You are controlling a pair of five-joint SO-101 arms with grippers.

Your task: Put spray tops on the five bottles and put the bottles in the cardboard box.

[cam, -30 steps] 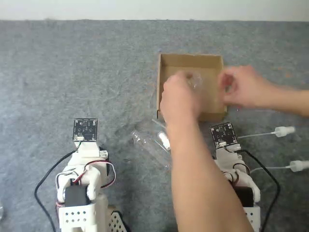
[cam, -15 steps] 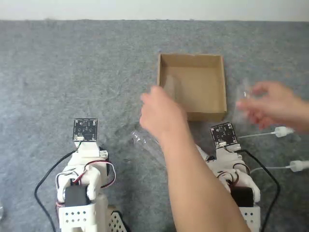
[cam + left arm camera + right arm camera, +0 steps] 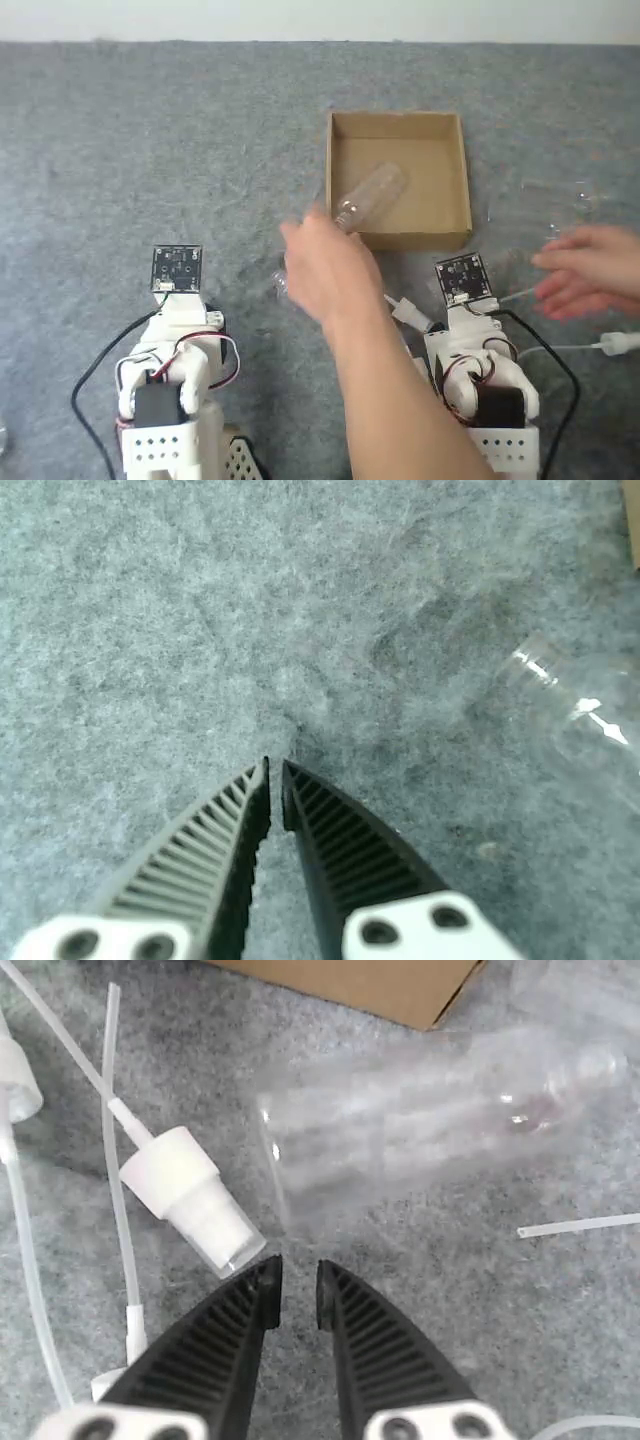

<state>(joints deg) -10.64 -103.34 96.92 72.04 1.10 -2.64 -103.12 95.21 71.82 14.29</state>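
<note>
Grey felt desk [image 3: 150, 130], white wall [image 3: 300, 20] behind. Left pincer [image 3: 276, 770] pressed together over bare felt, with a clear bottle [image 3: 575, 715] lying near. A person's hand [image 3: 325, 265] touches the neck of a second bottle [image 3: 368, 196], tilted over the cardboard box [image 3: 397, 118] at its front-left wall. Right pincer [image 3: 297, 1272] slightly parted and empty, just beside a spray top [image 3: 195, 1200] and a third bottle [image 3: 430, 1110] lying on the felt.

What I can't see all of

A person's arm [image 3: 400, 380] covers most of one clear bottle [image 3: 282, 284] on the tabletop [image 3: 150, 120]. The other hand [image 3: 590, 272] is fuzzy and cut by the edge, like one spray top [image 3: 622, 343]. In the right wrist view, another bottle [image 3: 430, 1110] looks smeary.
</note>
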